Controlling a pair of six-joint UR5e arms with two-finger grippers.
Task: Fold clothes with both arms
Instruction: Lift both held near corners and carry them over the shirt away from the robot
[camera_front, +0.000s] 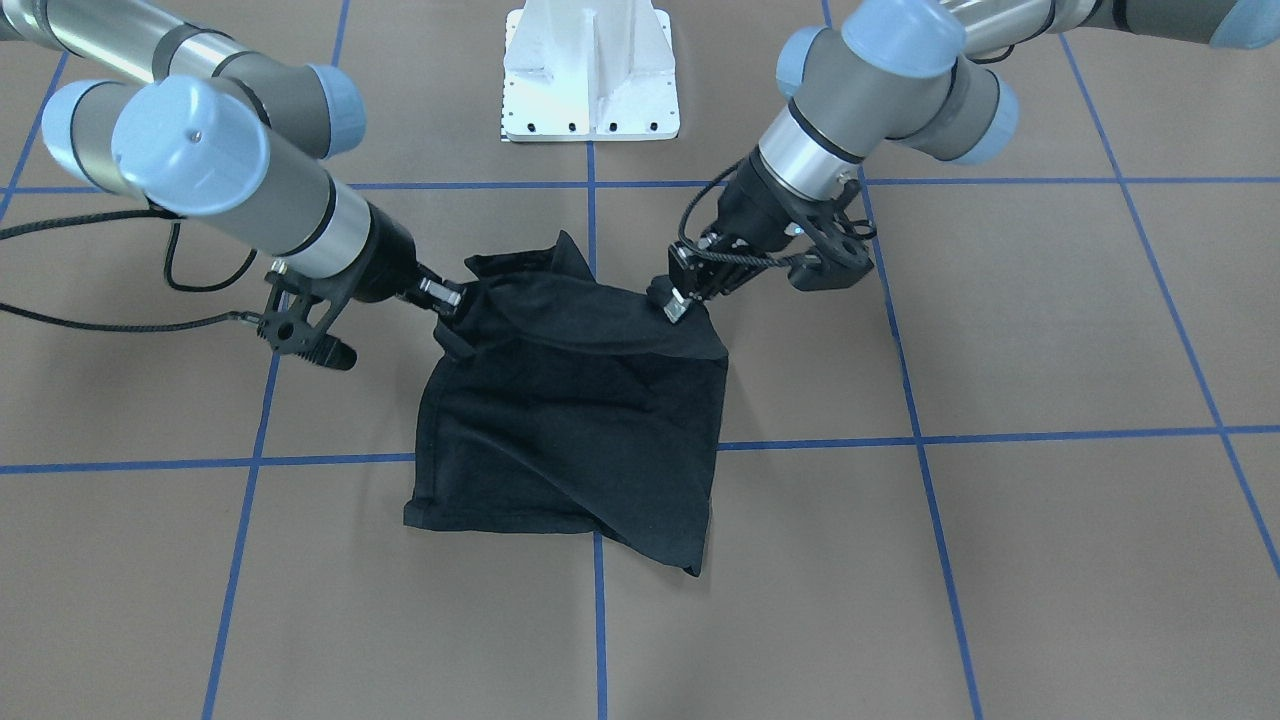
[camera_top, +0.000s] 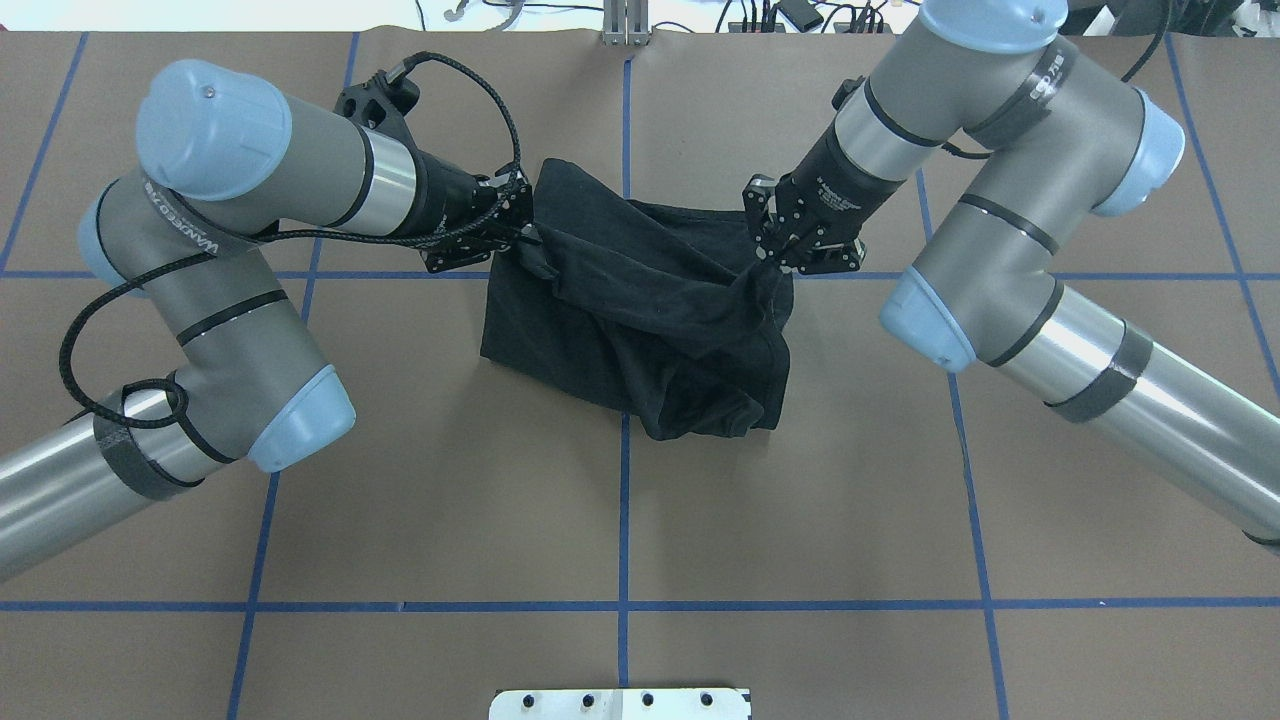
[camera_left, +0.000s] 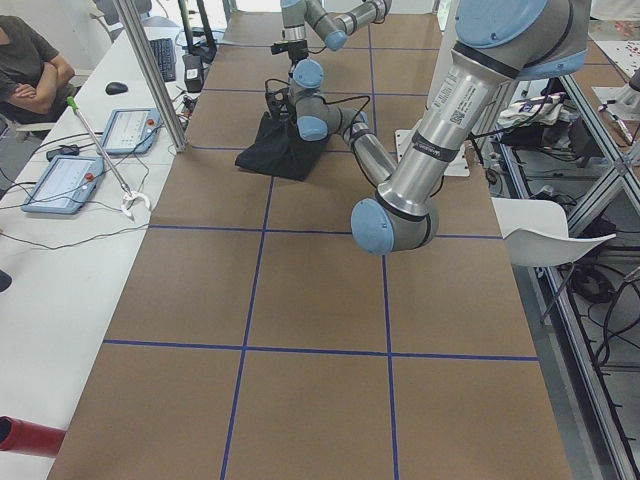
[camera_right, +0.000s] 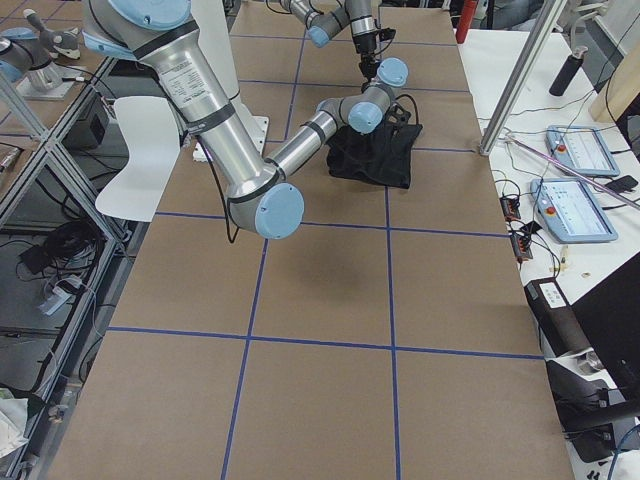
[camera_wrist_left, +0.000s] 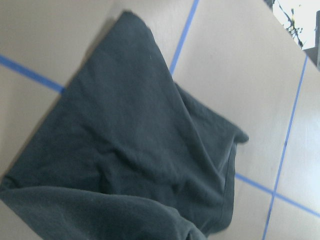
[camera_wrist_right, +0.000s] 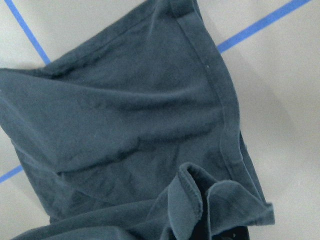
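Two grips share the work: our left fingers (camera_top: 525, 242) pinch one edge of the black T-shirt (camera_top: 640, 320), which sags on the worktop (camera_top: 450, 480), and our right fingers (camera_top: 764, 256) pinch the same edge farther along, probably for folding evenly.

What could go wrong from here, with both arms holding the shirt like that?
1. The left gripper and right gripper each pinch only a small bunch of the shirt near its edge, so a hard pull might slip one side free.
2. The shirt's resting part lies rumpled and crooked, so the fold may land skewed.
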